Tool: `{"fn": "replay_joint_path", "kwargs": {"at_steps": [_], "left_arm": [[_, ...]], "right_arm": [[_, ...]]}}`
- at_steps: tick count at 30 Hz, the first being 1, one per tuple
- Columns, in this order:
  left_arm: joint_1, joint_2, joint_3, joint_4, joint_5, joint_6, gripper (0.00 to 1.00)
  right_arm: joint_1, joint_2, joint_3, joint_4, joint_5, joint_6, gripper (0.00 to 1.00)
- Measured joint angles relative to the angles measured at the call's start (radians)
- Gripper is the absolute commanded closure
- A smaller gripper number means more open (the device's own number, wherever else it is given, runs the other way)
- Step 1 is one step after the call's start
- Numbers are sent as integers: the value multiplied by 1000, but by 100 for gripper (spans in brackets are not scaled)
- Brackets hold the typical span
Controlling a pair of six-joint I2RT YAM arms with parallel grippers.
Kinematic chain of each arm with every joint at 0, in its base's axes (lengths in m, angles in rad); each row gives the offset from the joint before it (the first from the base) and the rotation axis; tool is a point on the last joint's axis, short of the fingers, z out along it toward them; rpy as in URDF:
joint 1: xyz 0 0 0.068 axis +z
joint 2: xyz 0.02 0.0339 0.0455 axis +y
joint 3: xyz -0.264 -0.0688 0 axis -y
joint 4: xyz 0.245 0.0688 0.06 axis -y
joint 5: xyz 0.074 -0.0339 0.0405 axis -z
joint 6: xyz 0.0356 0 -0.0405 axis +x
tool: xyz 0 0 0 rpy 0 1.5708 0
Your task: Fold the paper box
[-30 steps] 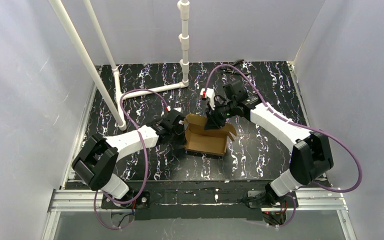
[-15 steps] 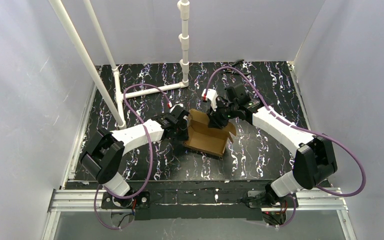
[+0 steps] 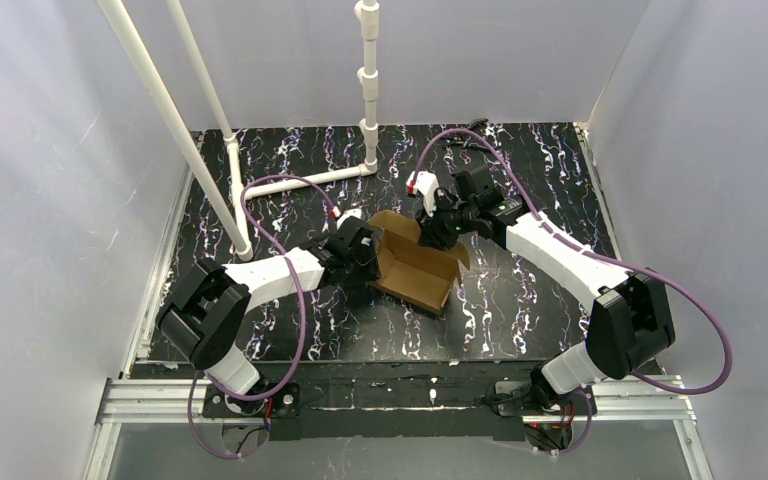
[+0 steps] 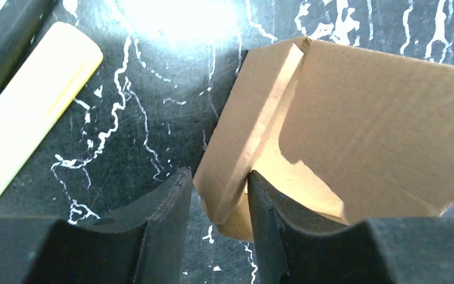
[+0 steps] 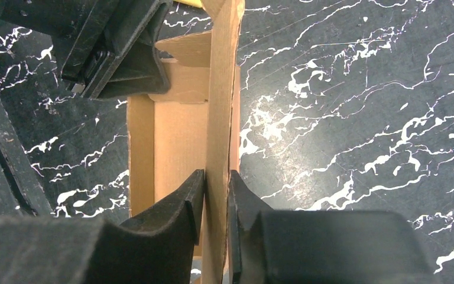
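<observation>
The paper box (image 3: pixel 415 268), plain brown cardboard and half formed with its walls up, lies mid-table. My left gripper (image 3: pixel 368 262) is at the box's left corner. In the left wrist view the box's (image 4: pixel 366 118) corner flap stands between the jaws of the left gripper (image 4: pixel 217 176); these jaws are open, the flap touching only the right finger (image 4: pixel 266 207). My right gripper (image 3: pixel 432 235) comes in from the right. The right wrist view shows the right gripper (image 5: pixel 216 177) shut on an upright wall of the box (image 5: pixel 177 148), both pads against the cardboard.
A pale yellow stick (image 4: pixel 35 100) lies on the black marbled table (image 3: pixel 520 300) just left of the box. White pipes (image 3: pixel 300 180) lie at the back left, with an upright pipe (image 3: pixel 368 80) behind them. Grey walls enclose the table on three sides.
My left gripper has opened its jaws round the box's left corner flap and shifted slightly away from me. The box has turned a little, and the right gripper keeps its pinch on the wall.
</observation>
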Motion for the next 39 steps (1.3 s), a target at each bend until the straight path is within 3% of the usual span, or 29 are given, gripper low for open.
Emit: {"fn": "replay_joint_path", "kwargs": {"at_steps": [4,15,19,29,39], "left_arm": [[1,-1,-8,56,-1,10,51],[1,-5,-26,161,-2,106,52],[1,-5,-27,177,0,158,54],[2,-25,-85,263,37,203,72],[3,-25,-114,294,27,184,69]], "right_arm": [[-1,0,0,0,-14,12,80],[-1,0,-1,0,-44,22,92],[-1,0,-6,0,-70,22,96],[-7,6,-6,-4,-132,27,99],[-12,14,-6,-8,-150,45,99]]}}
